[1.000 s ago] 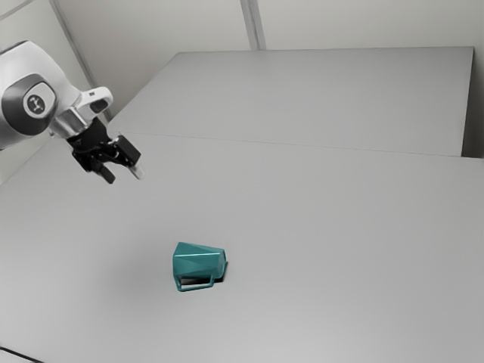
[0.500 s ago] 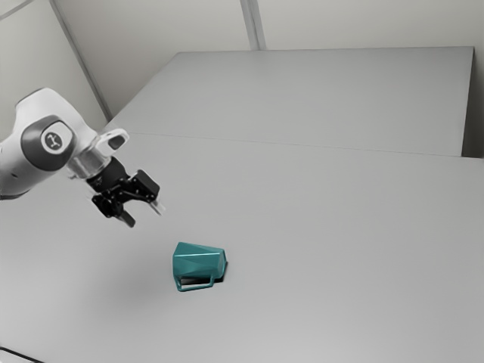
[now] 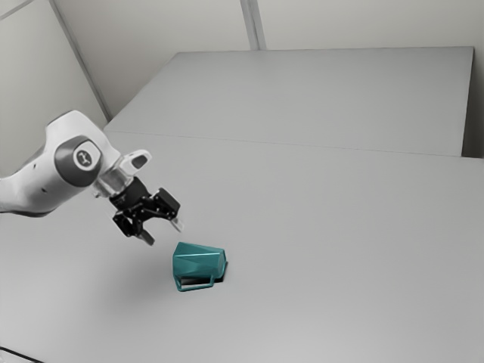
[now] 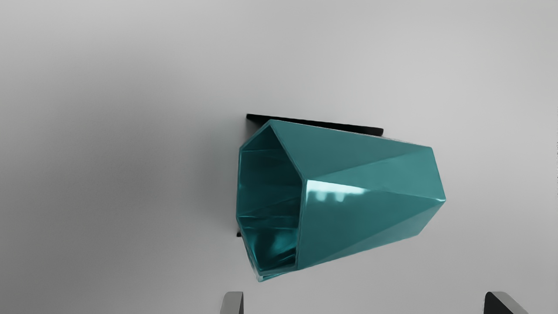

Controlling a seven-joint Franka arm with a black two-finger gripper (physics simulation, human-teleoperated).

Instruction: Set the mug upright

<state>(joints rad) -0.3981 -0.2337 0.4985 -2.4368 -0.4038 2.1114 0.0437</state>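
Note:
In the exterior view, my gripper (image 3: 164, 233) is open above the table, just to the exterior view's left of the teal mug (image 3: 199, 261) and higher than it. The faceted mug lies on its side, its handle toward the bottom of the exterior view. In the wrist view, the mug (image 4: 366, 192) shows its dark hollow mouth and its tapering body. Both fingertips of the gripper (image 4: 363, 303) stand wide apart with nothing between them, and the mug lies beyond them. The handle is mostly hidden in the wrist view.
The mug rests on a large grey table (image 3: 325, 249), with a thin seam across it farther back. A dark cable or edge (image 3: 21, 355) crosses the exterior view's lower left corner. Pale walls (image 3: 363, 23) rise behind the table.
My arm has come down and toward the exterior view's right, bringing the gripper close to the mug. The gripper has stayed open, and the mug has not moved.

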